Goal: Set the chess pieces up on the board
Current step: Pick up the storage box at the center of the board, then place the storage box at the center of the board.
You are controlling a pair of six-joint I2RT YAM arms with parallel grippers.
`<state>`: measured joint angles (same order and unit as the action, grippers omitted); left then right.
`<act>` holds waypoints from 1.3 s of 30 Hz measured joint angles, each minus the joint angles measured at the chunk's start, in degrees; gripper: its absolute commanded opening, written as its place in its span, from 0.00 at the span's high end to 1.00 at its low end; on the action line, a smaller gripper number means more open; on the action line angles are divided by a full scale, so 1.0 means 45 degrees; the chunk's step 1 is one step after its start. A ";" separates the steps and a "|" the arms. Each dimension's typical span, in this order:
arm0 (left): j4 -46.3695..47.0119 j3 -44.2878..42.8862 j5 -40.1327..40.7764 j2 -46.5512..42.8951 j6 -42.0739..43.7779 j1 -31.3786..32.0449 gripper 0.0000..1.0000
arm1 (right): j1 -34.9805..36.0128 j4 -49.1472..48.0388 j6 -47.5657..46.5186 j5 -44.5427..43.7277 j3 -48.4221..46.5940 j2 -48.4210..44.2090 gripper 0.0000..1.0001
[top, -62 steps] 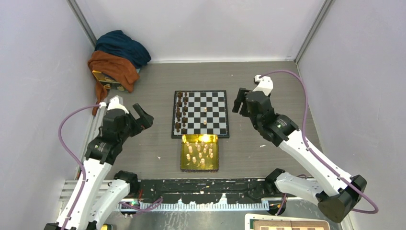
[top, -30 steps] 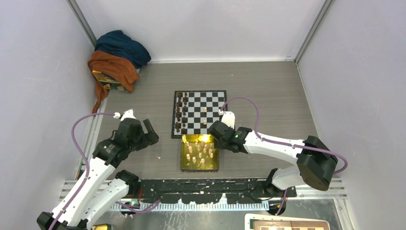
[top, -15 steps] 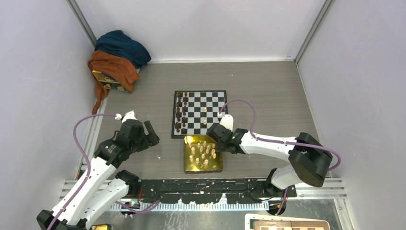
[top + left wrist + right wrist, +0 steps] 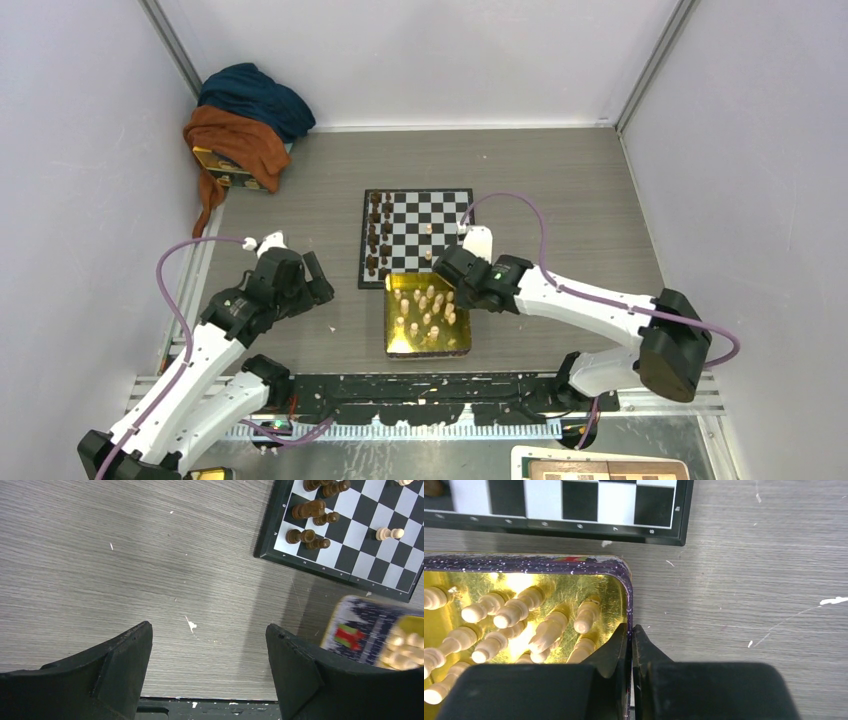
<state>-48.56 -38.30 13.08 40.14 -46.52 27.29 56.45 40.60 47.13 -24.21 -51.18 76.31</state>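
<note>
Light-tan chess pieces [image 4: 514,612]: most stand upright in a shiny yellow tray [image 4: 524,561], low centre of the overhead view. Two more stand on the board [image 4: 450,225] in a middle column, one [image 4: 428,230] above the other [image 4: 428,256].

The board lies flat, mid-frame on the grey worktop [image 4: 560,200]. Dark brown pieces [image 4: 377,235] fill the two columns along its left side. The tray is held above the worktop, near the board's lower edge, slightly skewed to it, with a narrow strip of worktop between them.

Noted: right gripper [image 4: 630,629] has its jaws pinched together on the tray's right-hand wall, one finger inside the tray and one outside.

Noted: left gripper [image 4: 207,626] has its jaws wide apart over bare worktop, left of both board and tray.

Cloth heap [image 4: 245,120], blue over orange, sits in the upper left corner, well apart from everything else.
</note>
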 measured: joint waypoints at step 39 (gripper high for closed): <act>-0.0432 -0.0879 0.0083 0.1137 0.0967 0.0102 0.17 | -0.9068 0.1661 0.2152 -0.2501 -0.3721 0.1506 0.99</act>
<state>-50.50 -42.26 13.45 45.25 -42.17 27.75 15.64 48.07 56.82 -35.46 -67.92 83.09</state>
